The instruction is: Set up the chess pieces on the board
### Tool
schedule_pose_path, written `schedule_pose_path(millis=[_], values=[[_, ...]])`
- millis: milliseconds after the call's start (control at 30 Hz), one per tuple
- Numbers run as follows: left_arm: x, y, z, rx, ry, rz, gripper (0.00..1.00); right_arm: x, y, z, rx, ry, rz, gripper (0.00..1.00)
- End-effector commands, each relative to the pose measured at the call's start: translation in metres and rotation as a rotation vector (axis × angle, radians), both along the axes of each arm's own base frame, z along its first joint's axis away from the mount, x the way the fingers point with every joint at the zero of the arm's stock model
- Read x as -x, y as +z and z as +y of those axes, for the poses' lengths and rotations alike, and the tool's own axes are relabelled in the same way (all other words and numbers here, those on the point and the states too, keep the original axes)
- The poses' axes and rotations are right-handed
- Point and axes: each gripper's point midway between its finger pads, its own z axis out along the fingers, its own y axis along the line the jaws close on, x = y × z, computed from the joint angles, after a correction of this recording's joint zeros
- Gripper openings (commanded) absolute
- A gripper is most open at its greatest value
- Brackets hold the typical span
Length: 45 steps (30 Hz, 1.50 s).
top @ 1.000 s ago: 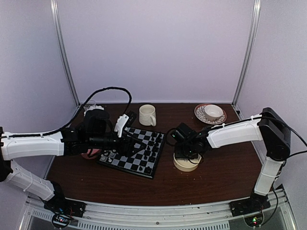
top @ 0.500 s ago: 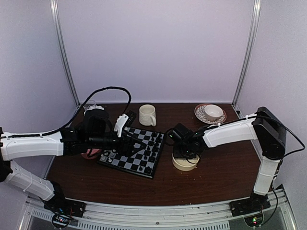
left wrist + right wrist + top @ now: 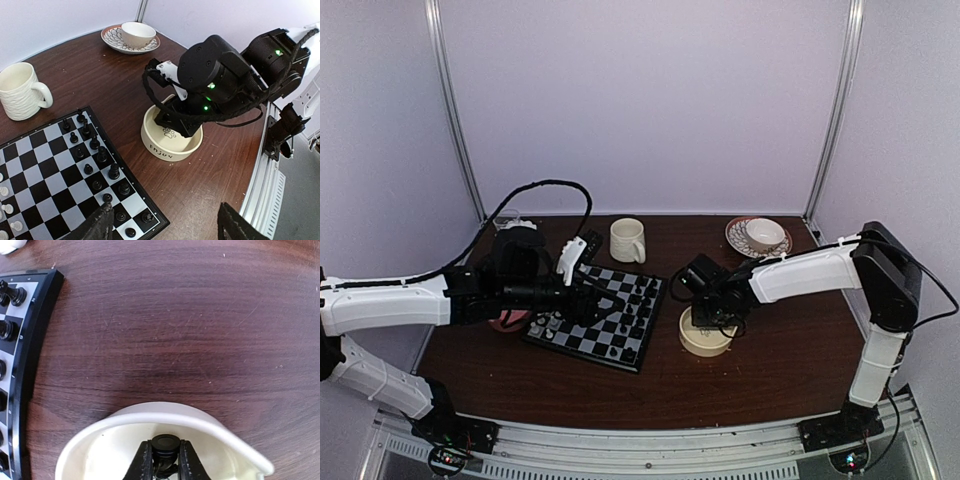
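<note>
The board (image 3: 582,342) lies left of centre, with black chess pieces (image 3: 114,171) along its right side and white ones (image 3: 7,208) at its left. My right gripper (image 3: 164,450) reaches down into a cream bowl (image 3: 165,412) beside the board and is shut on a black chess piece (image 3: 165,444), whose round base shows between the fingers. My left gripper (image 3: 167,222) hovers open high over the middle of the board, holding nothing. From above, the right gripper (image 3: 715,318) sits over the bowl (image 3: 705,342).
A cream mug (image 3: 627,240) stands behind the board. A cup on a patterned saucer (image 3: 760,237) sits at the back right. A red object (image 3: 505,322) shows under my left arm. The table's metal rail (image 3: 260,200) runs close to the bowl.
My right gripper has closed on a black piece inside the cream bowl and shifted slightly over it. The left arm has stayed still.
</note>
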Motion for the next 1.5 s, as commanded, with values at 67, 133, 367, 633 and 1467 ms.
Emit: schedule_pose_path(millis=[67, 133, 367, 633, 1467], values=[[0.0, 0.011, -0.001, 0.031, 0.003, -0.032, 0.71, -0.003, 0.027, -0.007, 0.094, 0.156, -0.063, 0.08], [-0.001, 0.011, -0.001, 0.03, 0.003, -0.032, 0.71, -0.004, 0.037, -0.001, 0.087, 0.252, -0.092, 0.08], [0.0, 0.01, -0.003, 0.035, 0.0, -0.017, 0.71, 0.006, 0.085, 0.024, 0.009, 0.559, -0.254, 0.13], [-0.015, -0.005, -0.001, 0.062, 0.027, 0.097, 0.71, 0.023, 0.135, 0.067, -0.138, 0.854, -0.455, 0.16], [0.013, -0.02, -0.048, 0.193, -0.224, 0.321, 0.62, 0.113, 0.136, 0.111, -0.046, 1.267, -0.671, 0.14]])
